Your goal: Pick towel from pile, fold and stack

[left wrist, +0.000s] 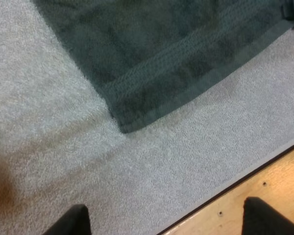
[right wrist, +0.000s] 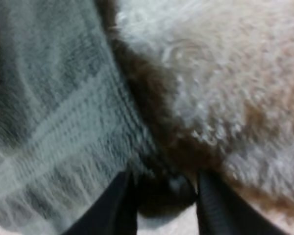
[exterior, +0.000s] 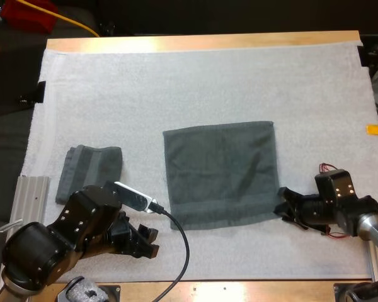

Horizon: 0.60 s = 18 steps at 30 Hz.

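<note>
Left gripper (exterior: 150, 243), released, near one corner of the spread towel (exterior: 220, 173); right gripper (exterior: 283, 209) at the other, grasp indeterminate; one folded towel (exterior: 88, 171) lies aside, folding of this one remains

A white mat (exterior: 208, 82) is covering nearly all of the wooden worktop (exterior: 201, 41), which is showing as pale strips along the mat's far and near edges. A ribbed metal rail (exterior: 31, 198) is lying just beside the mat's left edge; an orange mark (exterior: 373, 129) is sitting at its right edge. Beyond the mat's far side dark space (exterior: 239, 16) is spreading, with a red shape (exterior: 31, 14) and a yellow cable (exterior: 75, 25) lying in it.
</note>
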Motion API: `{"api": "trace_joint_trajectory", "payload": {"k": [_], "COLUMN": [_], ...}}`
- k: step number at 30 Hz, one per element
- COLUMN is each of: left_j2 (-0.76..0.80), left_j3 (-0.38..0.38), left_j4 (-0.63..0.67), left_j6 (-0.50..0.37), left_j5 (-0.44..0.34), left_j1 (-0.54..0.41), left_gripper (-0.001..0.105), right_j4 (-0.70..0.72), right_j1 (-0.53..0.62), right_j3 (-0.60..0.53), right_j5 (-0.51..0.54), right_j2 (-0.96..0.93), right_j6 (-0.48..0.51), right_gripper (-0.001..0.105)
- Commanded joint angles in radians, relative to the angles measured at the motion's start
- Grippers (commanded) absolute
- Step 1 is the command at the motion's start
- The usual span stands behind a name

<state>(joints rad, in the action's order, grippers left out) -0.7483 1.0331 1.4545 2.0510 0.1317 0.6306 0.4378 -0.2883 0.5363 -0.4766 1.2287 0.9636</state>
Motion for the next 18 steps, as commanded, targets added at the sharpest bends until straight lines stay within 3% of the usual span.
{"api": "trace_joint_trajectory", "payload": {"k": [1,9,14,18], "left_j2": [0.004,0.004,0.004,0.009], "left_j3": [0.000,0.000,-0.009,-0.077], "left_j4": [-0.009,-0.009,-0.035,-0.110], "left_j6": [0.011,0.011,0.034,0.099], "left_j5": [0.002,0.011,0.002,0.014], "left_j1": [0.006,0.006,0.006,0.006], "left_gripper": [0.060,0.060,0.067,0.070], "right_j4": [0.016,0.016,0.016,0.016], "right_j1": [0.005,0.005,0.005,0.005], "right_j3": [-0.003,-0.003,-0.003,-0.003], "right_j5": [0.009,0.009,0.009,0.009], "right_j2": [0.005,0.005,0.005,0.005], "right_j6": [0.000,0.044,0.057,0.057], "right_gripper": [0.021,0.001,0.001,0.001]}}
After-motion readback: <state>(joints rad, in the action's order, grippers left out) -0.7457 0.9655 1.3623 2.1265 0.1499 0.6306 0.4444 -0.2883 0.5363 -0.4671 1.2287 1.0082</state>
